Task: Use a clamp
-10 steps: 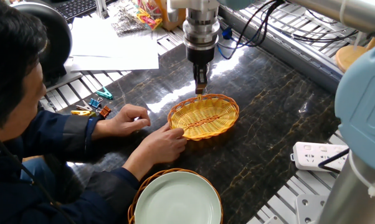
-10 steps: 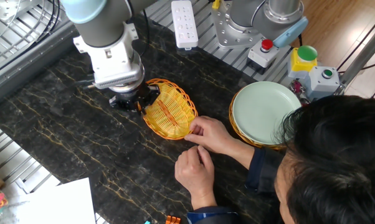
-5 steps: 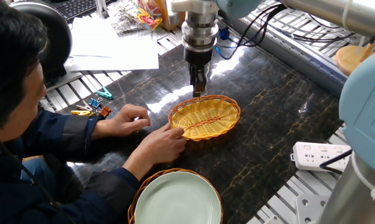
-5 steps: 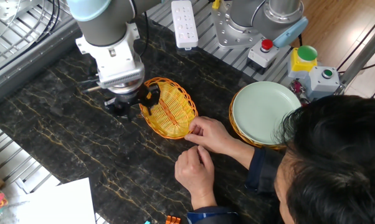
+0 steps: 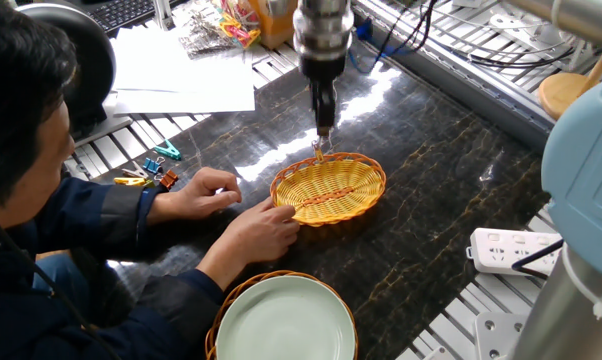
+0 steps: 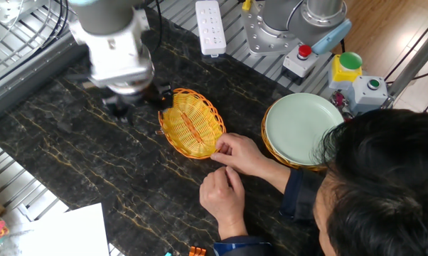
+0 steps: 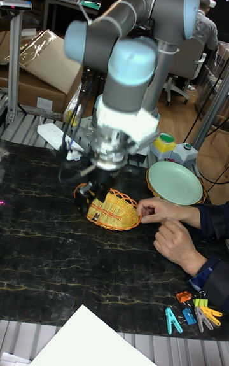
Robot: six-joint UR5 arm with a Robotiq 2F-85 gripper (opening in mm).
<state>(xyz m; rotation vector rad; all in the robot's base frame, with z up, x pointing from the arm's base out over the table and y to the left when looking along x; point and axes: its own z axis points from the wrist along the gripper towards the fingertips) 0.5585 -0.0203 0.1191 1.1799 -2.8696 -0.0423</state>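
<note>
A small clamp (image 5: 320,151) sits clipped on the far rim of the yellow wicker basket (image 5: 331,190). My gripper (image 5: 324,122) hangs just above that rim, pointing straight down, apart from the clamp and with nothing between its fingers. It is motion-blurred in the other fixed view (image 6: 139,99), where its dark fingers show beside the basket (image 6: 193,128). A person's hand (image 5: 266,225) holds the basket's near rim.
Several loose coloured clamps (image 5: 146,172) lie at the table's left edge near the person's arm. A pale green plate (image 5: 281,318) rests in a second basket at the front. A white power strip (image 5: 511,250) lies on the right, and papers (image 5: 181,75) at the back left.
My gripper has risen from the basket's far rim and drawn slightly back, leaving the clamp on the rim. The basket and the person's hands have stayed put.
</note>
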